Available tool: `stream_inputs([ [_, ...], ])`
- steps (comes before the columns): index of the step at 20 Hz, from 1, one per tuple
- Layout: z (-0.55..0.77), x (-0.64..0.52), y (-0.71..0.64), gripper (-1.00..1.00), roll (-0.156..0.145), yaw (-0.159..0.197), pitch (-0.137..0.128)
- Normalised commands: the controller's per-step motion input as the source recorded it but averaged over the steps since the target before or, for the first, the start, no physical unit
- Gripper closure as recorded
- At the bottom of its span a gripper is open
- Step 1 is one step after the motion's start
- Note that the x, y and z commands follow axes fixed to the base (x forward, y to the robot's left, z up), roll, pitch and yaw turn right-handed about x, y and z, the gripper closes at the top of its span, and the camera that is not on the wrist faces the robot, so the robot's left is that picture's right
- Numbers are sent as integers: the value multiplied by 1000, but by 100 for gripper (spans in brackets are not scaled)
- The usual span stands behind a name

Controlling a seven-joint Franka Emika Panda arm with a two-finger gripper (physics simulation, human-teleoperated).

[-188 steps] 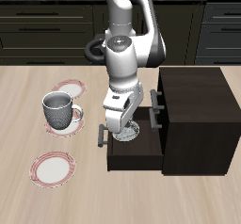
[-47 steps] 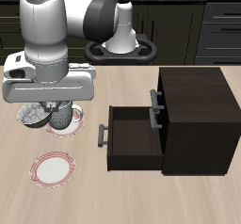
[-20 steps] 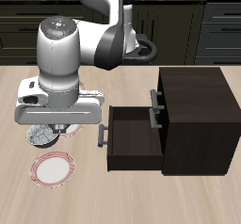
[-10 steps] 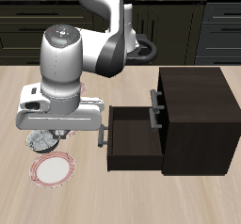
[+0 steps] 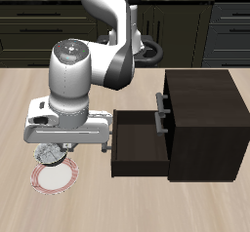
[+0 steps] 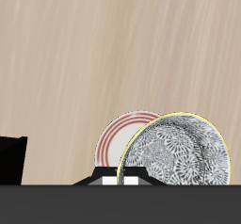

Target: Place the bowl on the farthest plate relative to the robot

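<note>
Gripped at its rim, the bowl [image 5: 51,155] hangs tilted under the hand [image 5: 59,150], its grey patterned inside showing in the wrist view [image 6: 179,151]. The hand [image 6: 123,180] has its two fingers [image 6: 111,181] drawn close on the bowl's edge, clamped on it, and holds it clear of the worktop [image 5: 195,202].

Directly below the bowl lies the plate [image 5: 55,177] nearest the worktop's front edge, white with a pinkish-red ringed rim. In the wrist view this plate [image 6: 120,138] shows just behind the bowl, partly covered by it. Whether the bowl touches the plate cannot be told; in the exterior view its lower edge overlaps the plate's back rim.

Beside the hand, toward the middle of the worktop, stands a dark cabinet [image 5: 202,119] with its drawer [image 5: 137,143] pulled out; the drawer's handle [image 5: 105,138] is close to the arm's wrist. The robot's bulky arm [image 5: 76,80] leans over the spot and hides the worktop farther back on that side.
</note>
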Motion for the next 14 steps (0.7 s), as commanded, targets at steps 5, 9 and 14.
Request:
stream_inputs([
  [5, -167, -15, 27, 100, -2, -9, 0],
  [9, -307, -109, 30, 100, -18, -14, 9],
  [14, -263, -198, 85, 100, 13, -10, -7],
])
